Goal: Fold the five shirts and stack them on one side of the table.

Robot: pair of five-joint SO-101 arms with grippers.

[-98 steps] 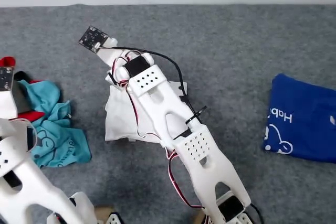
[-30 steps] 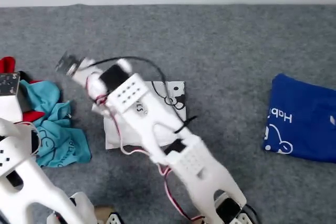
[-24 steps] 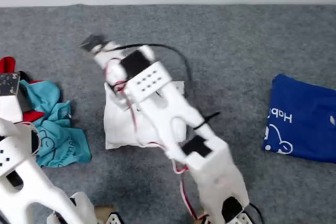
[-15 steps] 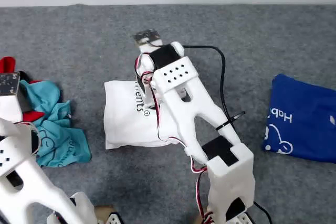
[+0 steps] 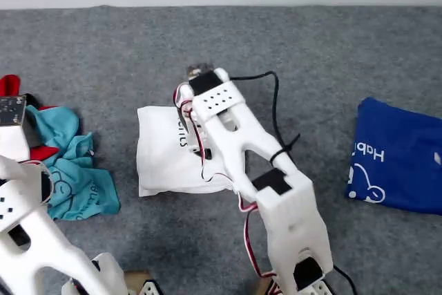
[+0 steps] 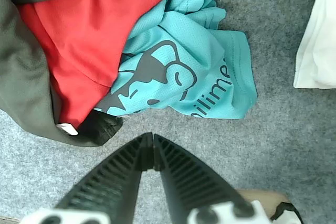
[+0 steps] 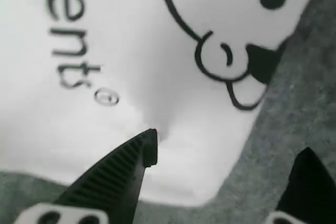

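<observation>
A white shirt [image 5: 160, 160] with dark print lies folded at the middle of the grey mat. My right arm [image 5: 222, 112] stretches over its right part. In the right wrist view my right gripper [image 7: 228, 150] is open: one fingertip [image 7: 148, 142] presses on the white shirt [image 7: 131, 40], the other hangs over bare mat past the shirt's edge. A folded blue shirt [image 5: 399, 157] lies at the right. A teal shirt [image 6: 184, 72], a red shirt [image 6: 84, 35] and a dark shirt [image 6: 26, 87] lie crumpled together at the left. Above the mat just short of them, my left gripper [image 6: 153, 141] is shut and holds nothing.
The grey mat [image 5: 311, 53] runs up to a pale wall at the back. The left arm's white body [image 5: 27, 240] fills the near left corner. Bare mat lies between the white shirt and the blue one.
My right arm swung left, then back right across the white shirt, and now sits lower over its right part. The shirt's printed side now shows. The left arm kept still.
</observation>
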